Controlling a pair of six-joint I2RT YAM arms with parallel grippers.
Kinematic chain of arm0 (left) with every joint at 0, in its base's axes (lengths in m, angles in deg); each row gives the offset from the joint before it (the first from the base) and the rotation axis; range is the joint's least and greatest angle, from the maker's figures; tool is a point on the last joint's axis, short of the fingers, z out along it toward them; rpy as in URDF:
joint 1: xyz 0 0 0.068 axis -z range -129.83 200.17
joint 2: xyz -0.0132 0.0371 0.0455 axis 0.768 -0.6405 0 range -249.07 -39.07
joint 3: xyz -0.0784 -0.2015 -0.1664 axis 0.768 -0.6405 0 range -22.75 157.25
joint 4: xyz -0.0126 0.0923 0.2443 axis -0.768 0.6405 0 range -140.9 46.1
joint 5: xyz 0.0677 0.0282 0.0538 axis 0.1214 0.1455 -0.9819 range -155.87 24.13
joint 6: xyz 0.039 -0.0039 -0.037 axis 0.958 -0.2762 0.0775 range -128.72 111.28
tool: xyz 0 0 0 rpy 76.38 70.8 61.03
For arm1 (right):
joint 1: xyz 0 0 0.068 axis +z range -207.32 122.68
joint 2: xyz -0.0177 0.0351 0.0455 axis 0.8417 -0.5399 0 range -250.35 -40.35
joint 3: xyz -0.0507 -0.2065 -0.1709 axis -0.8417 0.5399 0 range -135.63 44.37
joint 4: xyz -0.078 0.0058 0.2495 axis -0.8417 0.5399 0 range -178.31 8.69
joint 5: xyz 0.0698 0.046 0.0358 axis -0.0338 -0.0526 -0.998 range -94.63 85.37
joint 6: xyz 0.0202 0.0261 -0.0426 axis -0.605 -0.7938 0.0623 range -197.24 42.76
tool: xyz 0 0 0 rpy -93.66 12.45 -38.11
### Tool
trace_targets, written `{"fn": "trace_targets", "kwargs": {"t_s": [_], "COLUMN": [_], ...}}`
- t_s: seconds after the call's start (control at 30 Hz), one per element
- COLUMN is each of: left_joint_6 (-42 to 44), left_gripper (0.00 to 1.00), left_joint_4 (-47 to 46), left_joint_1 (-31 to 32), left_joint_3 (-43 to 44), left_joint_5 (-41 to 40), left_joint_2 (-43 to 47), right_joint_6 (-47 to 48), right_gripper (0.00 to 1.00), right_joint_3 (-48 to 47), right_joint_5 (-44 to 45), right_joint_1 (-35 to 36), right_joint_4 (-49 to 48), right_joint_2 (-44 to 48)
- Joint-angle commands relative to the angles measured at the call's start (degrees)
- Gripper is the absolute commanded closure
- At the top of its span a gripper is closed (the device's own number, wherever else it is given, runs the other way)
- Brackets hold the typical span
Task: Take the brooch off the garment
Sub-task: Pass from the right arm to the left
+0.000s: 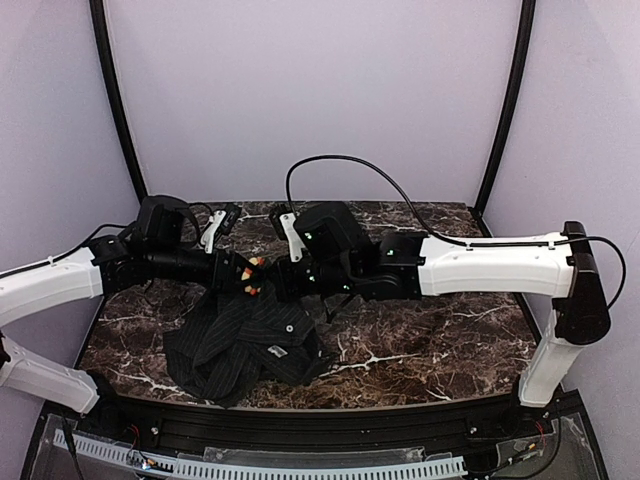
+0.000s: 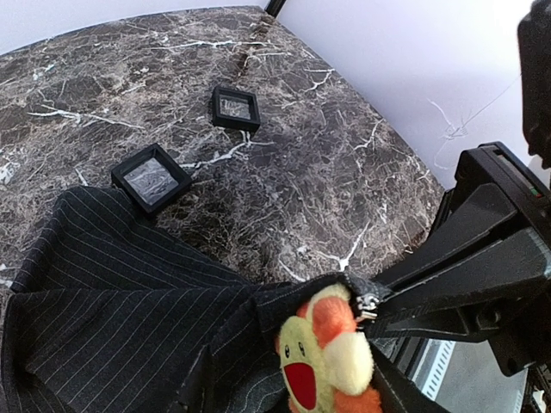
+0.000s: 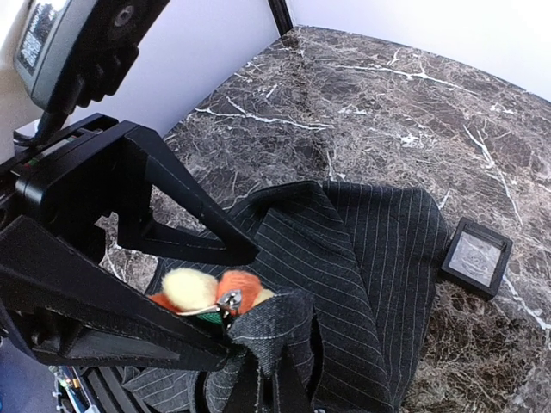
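My right jaws (image 3: 263, 361) clamp the garment (image 3: 370, 258). My left jaws (image 3: 228, 297) flank the brooch (image 3: 194, 288), grip unclear. I must close squarely, then pull straight.

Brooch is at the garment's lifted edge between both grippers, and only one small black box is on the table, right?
Wrong on the boxes: the left wrist view shows two, a near box beside the garment and a far box beyond it. The brooch part stands.
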Motion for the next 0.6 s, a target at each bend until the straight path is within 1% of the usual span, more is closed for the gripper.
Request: {"fn": "trace_targets", "kwargs": {"t_s": [0.0,0.13,0.2,0.27,0.33,0.37,0.4,0.43,0.53,0.57], "left_joint_6": [-0.10,0.00,0.05,0.08,0.00,-0.12,-0.16,-0.29,-0.45,-0.39], "left_gripper": [0.41,0.43,0.47,0.59,0.65,0.66,0.70,0.72,0.84,0.87], "left_joint_4": [0.59,0.53,0.56,0.48,0.26,0.17,-0.11,-0.27,-1.18,-1.50], "left_joint_1": [0.20,0.19,0.20,0.20,0.20,0.20,0.20,0.20,0.20,0.20], "left_joint_3": [0.99,0.86,0.81,0.73,0.58,0.48,0.40,0.28,-0.03,-0.13], "left_joint_5": [-0.19,-0.24,-0.39,-0.45,-0.54,-0.48,-0.36,0.01,0.85,0.96], "left_joint_2": [-0.87,-0.99,-0.96,-0.96,-1.01,-1.02,-1.07,-1.11,-1.28,-1.29], "right_joint_6": [0.60,0.63,0.71,0.88,1.07,1.13,1.26,1.42,1.87,2.24], "right_gripper": [1.00,1.00,1.00,1.00,1.00,1.00,1.00,1.00,1.00,1.00], "right_joint_3": [-2.57,-2.77,-2.70,-2.78,-2.64,-2.48,-2.28,-2.06,-1.30,-0.94], "right_joint_5": [2.18,2.24,2.23,2.17,1.85,1.71,1.50,1.15,-0.19,-0.82], "right_joint_1": [0.88,0.99,1.07,1.14,1.13,1.16,1.24,1.24,1.21,1.18], "right_joint_4": [0.60,0.77,0.67,0.73,0.65,0.67,0.56,0.40,-0.13,-0.37], "right_joint_2": [-0.99,-1.13,-1.13,-1.08,-1.06,-0.97,-0.88,-0.72,-0.22,-0.04]}}
